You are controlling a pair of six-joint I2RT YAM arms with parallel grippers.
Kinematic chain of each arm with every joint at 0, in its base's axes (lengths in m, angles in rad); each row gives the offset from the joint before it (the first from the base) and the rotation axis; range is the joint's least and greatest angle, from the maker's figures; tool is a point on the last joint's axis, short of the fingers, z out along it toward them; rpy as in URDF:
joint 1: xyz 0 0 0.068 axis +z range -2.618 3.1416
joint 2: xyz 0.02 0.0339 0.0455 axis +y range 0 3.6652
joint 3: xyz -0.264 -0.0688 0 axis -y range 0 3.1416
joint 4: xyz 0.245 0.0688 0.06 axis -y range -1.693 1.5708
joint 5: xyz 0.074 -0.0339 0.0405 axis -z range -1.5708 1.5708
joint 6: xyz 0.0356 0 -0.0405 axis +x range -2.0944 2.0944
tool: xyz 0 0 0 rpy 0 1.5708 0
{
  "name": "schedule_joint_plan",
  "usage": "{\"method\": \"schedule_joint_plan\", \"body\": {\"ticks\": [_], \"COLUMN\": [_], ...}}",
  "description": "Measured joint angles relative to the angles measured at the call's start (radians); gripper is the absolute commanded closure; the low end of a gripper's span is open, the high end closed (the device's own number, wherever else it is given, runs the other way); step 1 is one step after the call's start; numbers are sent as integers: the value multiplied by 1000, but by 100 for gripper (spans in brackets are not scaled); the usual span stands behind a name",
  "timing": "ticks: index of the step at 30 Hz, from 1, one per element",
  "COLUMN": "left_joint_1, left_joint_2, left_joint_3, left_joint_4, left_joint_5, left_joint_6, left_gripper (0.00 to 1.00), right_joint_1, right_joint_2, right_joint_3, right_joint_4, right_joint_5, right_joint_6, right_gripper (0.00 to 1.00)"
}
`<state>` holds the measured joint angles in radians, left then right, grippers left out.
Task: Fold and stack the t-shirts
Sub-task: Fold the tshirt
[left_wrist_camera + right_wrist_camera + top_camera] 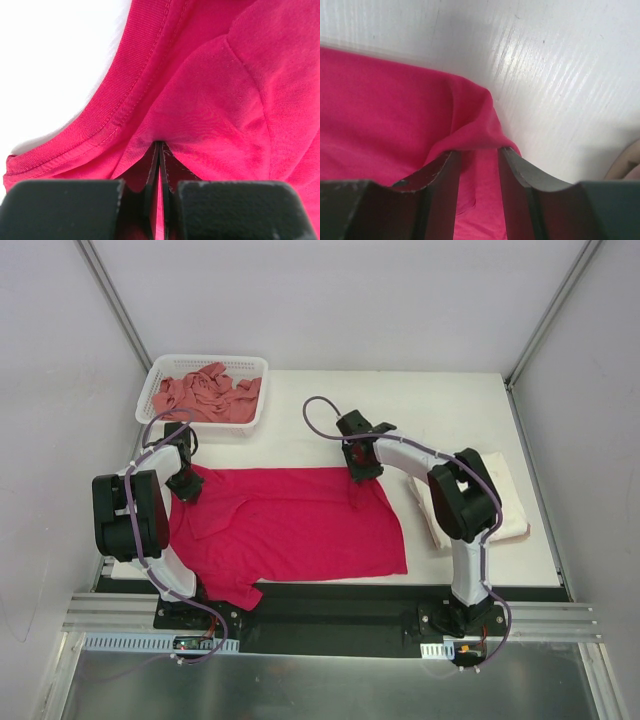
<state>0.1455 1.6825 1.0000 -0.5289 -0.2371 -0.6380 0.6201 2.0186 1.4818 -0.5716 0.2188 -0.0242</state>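
Left gripper (pixel 159 150) is clamped on a pinch of the magenta t-shirt (pixel 290 525), just inside its ribbed band. Right gripper (pixel 477 150) straddles a raised far corner, fingers apart; whether it grips is unclear. The shirt lies spread on the table (pixel 450 410) between the arms. It looks light, limp and stretchy, so it is probably best held at edge corners. Only the overhead view shows the whole garment, and only the wrist views show the holds.

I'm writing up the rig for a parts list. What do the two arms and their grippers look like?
Both arms match: the left arm and right arm have white rounded links between bulky black joint housings. A thin purplish cable loops along each. The left gripper and right gripper are black, with flat dark fingers, faintly scuffed. No markings visible.
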Motion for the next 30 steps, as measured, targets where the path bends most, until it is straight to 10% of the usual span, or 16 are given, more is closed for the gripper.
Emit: {"method": "schedule_joint_plan", "body": {"ticks": [7,17,30], "left_joint_1": [0,0,0], "left_joint_2": [1,2,7], "left_joint_3": [0,2,7], "left_joint_4": [0,0,-3], "left_joint_5": [0,0,-2], "left_joint_6": [0,0,0], "left_gripper": [100,100,100], "right_joint_1": [-13,-48,-84], "right_joint_2": [33,53,-21], "right_joint_3": [21,40,21], "right_joint_4": [2,16,6], "right_joint_5": [-6,2,28], "right_joint_6": [-14,-6,-20], "right_gripper": [60,96,99]}}
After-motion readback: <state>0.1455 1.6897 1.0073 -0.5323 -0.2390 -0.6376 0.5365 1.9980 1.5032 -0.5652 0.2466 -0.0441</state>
